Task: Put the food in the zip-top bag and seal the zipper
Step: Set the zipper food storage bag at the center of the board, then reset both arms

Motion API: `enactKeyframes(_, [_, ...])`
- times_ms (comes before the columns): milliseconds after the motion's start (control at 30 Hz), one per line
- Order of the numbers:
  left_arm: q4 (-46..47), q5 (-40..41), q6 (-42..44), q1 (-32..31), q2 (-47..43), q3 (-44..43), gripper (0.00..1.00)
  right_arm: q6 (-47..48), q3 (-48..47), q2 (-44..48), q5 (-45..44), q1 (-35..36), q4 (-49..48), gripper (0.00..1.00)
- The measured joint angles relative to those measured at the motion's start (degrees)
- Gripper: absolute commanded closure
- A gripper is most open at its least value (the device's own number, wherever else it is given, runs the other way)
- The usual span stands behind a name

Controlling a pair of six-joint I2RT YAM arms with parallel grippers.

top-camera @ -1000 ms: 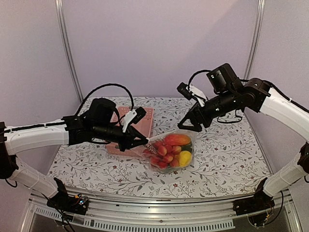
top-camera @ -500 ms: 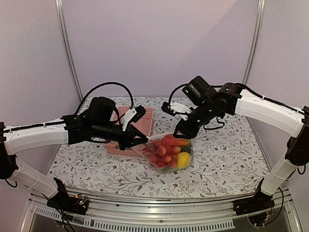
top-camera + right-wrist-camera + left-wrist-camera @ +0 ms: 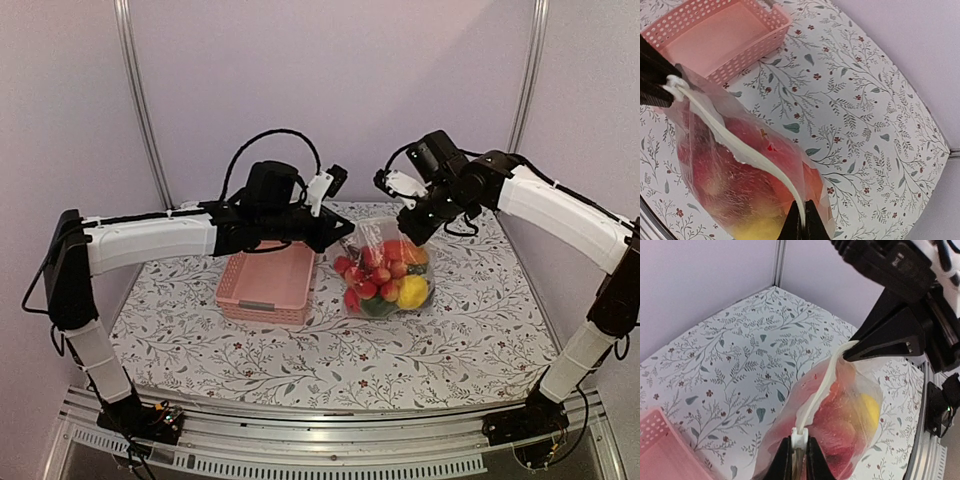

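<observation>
Left gripper (image 3: 799,460) and right gripper (image 3: 804,222) are each pinched shut on an end of the zipper (image 3: 725,134), stretched roughly level across mid-frame in the top view, the bag (image 3: 372,240) hanging below beside the basket (image 3: 262,310), soft, slippery, sagging with food (image 3: 400,292), so that stiffer strip looks the safest hold.

— Where does the top view sit?
— High behind the arm bases and far back, facing the rear wall (image 3: 330,90) over the whole table (image 3: 470,340).
— And the wrist views?
— Very near. The left one looks past the left gripper (image 3: 799,462) at the right gripper (image 3: 847,351). The right one looks the opposite way, toward the pink basket (image 3: 715,40). All three share the zip-top bag (image 3: 385,270).
</observation>
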State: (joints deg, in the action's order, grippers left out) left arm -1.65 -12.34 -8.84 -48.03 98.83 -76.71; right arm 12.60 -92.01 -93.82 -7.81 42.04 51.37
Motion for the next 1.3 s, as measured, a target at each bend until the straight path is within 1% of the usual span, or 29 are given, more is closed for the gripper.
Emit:
enactKeyframes(100, [0.98, 1.33, 1.07, 0.35, 6.23, -9.53, 0.91, -0.11, -4.39, -0.11, -3.5, -2.89, -1.11, 1.0])
enactKeyframes(167, [0.94, 1.99, 2.62, 0.46, 8.94, -15.15, 0.86, -0.2, -5.53, 0.28, -6.05, -3.54, -3.3, 1.0])
enactKeyframes(233, [0.98, 2.16, 4.33, 0.48, 9.99, -17.84, 0.8, -0.39, -4.13, 1.27, -7.76, -3.56, -5.6, 0.98])
enactKeyframes(300, [1.14, 2.05, 5.68, 0.48, 10.1, -18.64, 0.73, -0.46, 0.46, 3.34, -7.8, -3.43, -8.24, 0.94])
enactKeyframes(367, [1.84, 1.09, 6.69, 0.48, 9.94, -17.46, 0.65, -0.74, 8.17, 6.14, -6.16, -3.19, -10.03, 0.83])
enactKeyframes(400, [2.34, 0.15, 6.86, 0.42, 9.66, -15.61, 0.59, -1.18, 12.33, 7.32, -4.57, -3.04, -10.36, 0.75])
enactKeyframes(433, [2.54, -0.92, 6.99, 0.15, 9.07, -12.48, 0.55, -2.03, 15.74, 8.15, -2.8, -2.89, -10.8, 0.72])
enactKeyframes(500, [2.34, -1.99, 7.28, -0.42, 7.98, -6.43, 0.51, -3.63, 22.86, 9.77, 2.75, -2.19, -10.93, 0.66])
enactKeyframes(567, [0.55, -2.19, 7.06, -1.75, 5.7, 1.36, 0.5, -5.9, 27.06, 10.67, 7.93, -0.83, -9.68, 0.59])
enactKeyframes(633, [-1.88, -2.14, 6.91, -3.65, 2.89, 6.12, 0.5, -8.13, 28.3, 11.89, 11.98, 0.2, -8.87, 0.48])
enactKeyframes(667, [-3.91, -1.97, 6.43, -4.7, -0.76, 8.59, 0.5, -8.9, 28.2, 13.18, 14.16, 0.61, -9.03, 0.44])
enactKeyframes(733, [-4.83, -1.49, 6.1, -6.12, -4.57, 9.29, 0.49, -10.88, 26.97, 16.02, 16.33, 0.81, -9.33, 0.35])
enactKeyframes(833, [-5.18, 2.08, 5.81, -6.1, -13.66, 9.33, 0.3, -12.5, 21.68, 19.32, 15.98, 0.13, -10.75, 0.12])
enactKeyframes(867, [-5.09, 4.42, 5.07, -5.6, -17.03, 9.27, 0.24, -13.49, 19.85, 19.71, 15.45, -0.33, -11.58, 0.04])
enactKeyframes(933, [-5.9, 10.03, 3.67, -4.07, -21.99, 8.76, 0.11, -15.19, 16.02, 19.87, 13.14, -1.79, -13.73, 0.01])
enactKeyframes(1000, [-7.82, 15.32, 2.03, -2.1, -24.35, 7.69, 0.01, -17.75, 13.29, 19.56, 10.21, -3.87, -15.06, 0.01])
enactKeyframes(1067, [-11.23, 21.81, 0.02, 0.66, -25.51, 5.99, 0.0, -20.65, 10.91, 19.17, 7.02, -6.95, -16.31, 0.01])
enactKeyframes(1167, [-17.29, 30.21, -2.01, 4.72, -26.45, 3.28, 0.0, -24.28, 7.67, 18.38, 1.7, -9.66, -16.72, 0.01])
enactKeyframes(1300, [-23.12, 37.24, -3.04, 9.64, -28.68, -0.04, 0.0, -27.17, 2.21, 17.18, -5.29, -10.56, -17.62, 0.01])
